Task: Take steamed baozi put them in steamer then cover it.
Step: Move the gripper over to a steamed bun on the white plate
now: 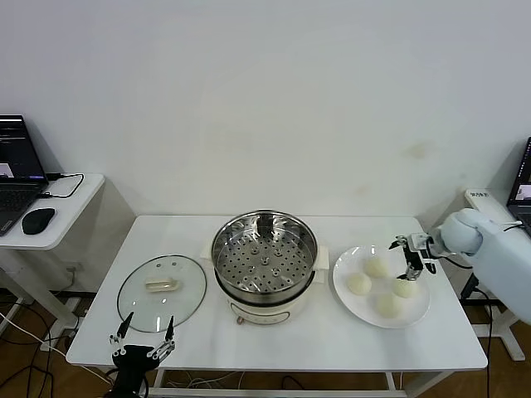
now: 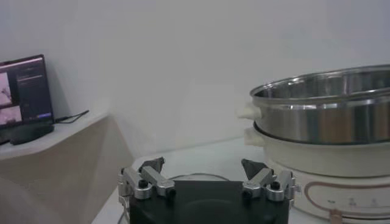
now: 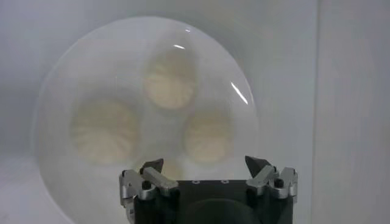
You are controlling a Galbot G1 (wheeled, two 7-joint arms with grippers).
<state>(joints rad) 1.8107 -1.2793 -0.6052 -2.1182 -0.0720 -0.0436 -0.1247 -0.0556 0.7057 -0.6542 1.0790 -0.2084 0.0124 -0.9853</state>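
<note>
Four steamed baozi [image 1: 359, 283] on a plate [image 1: 344, 300] beneath the spread-fingered right gripper [image 1: 412, 267]; left gripper [image 1: 143, 338] likewise released, above the table near its front edge.

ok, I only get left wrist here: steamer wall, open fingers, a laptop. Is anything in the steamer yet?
Observer: No. The head view shows the steamer with its perforated tray bare.
Operator: where are the baozi?
Observer: All four steamed baozi sit on a white plate, on the table to the robot's right of the steamer.
Operator: right arm?
Observer: The right gripper is over that plate, above the baozi, open and holding nothing.
</note>
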